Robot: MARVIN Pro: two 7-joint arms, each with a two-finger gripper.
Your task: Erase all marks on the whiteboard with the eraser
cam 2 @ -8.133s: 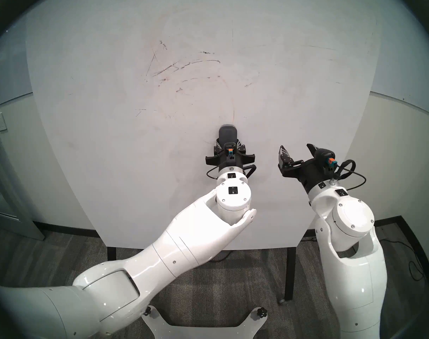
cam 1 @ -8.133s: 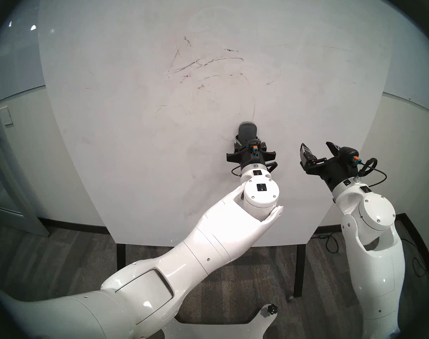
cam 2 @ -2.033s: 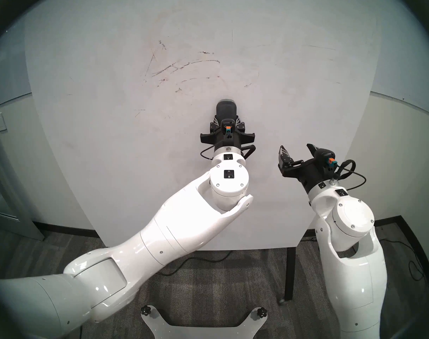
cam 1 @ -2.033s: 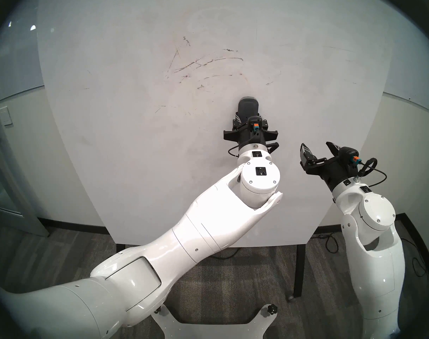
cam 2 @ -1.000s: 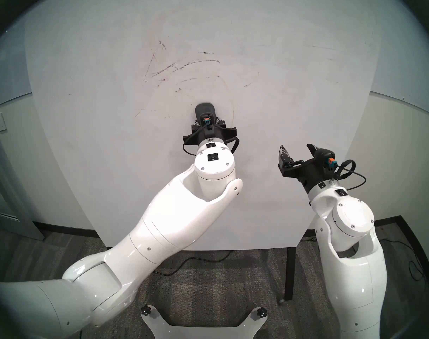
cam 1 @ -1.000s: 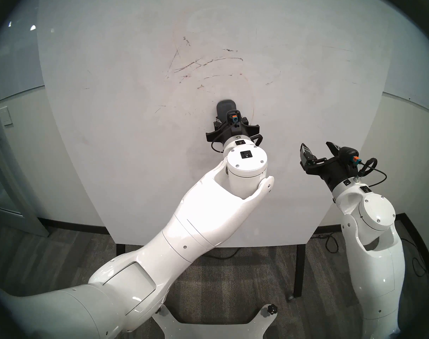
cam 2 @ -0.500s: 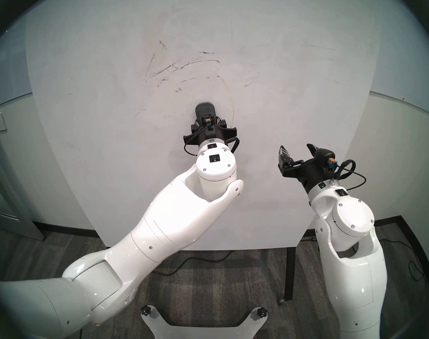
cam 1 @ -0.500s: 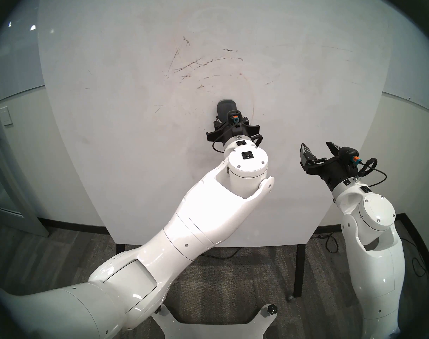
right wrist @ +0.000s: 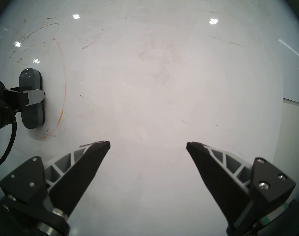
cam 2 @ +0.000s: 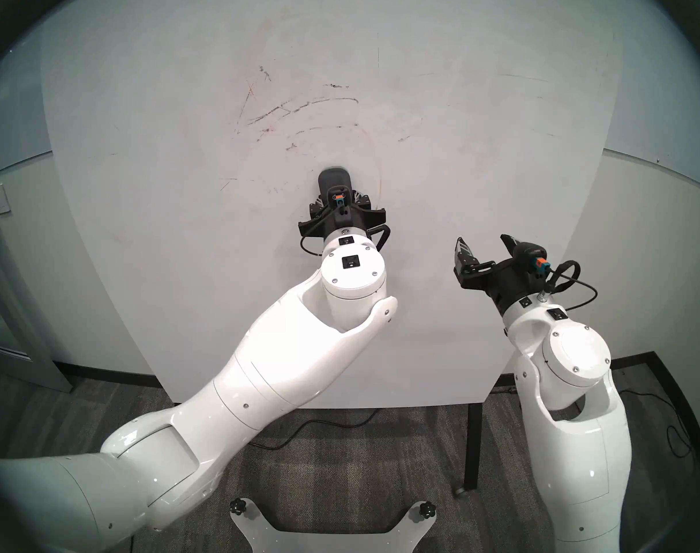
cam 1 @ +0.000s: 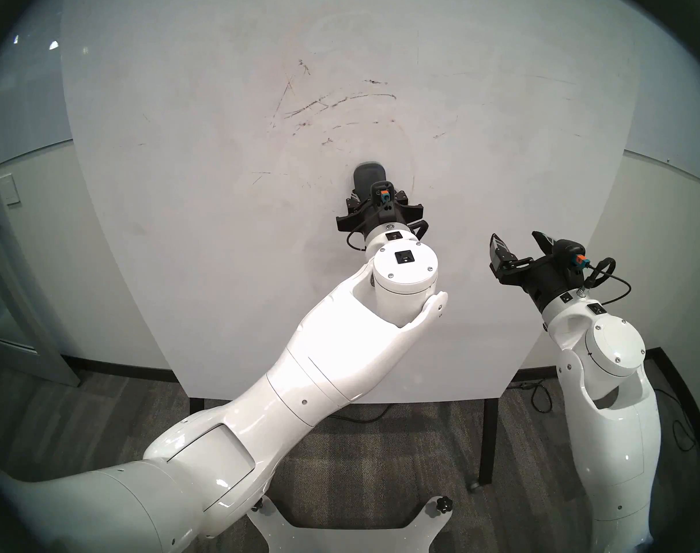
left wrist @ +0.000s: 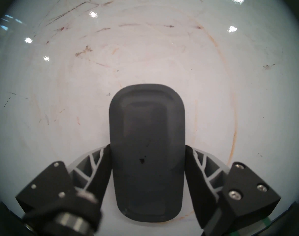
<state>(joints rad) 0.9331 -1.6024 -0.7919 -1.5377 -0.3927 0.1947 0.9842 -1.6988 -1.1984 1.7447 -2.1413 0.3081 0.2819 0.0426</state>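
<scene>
Head pair looks down at the whiteboard (cam 1: 220, 221) from afar; wrist views face it close.

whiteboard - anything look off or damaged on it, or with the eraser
Nothing looks damaged. The whiteboard carries leftover scratchy dark streaks above the eraser and a thin orange arc beside it. The eraser sits upright and flat on the board between the left gripper fingers. The right gripper hangs open and empty.
</scene>
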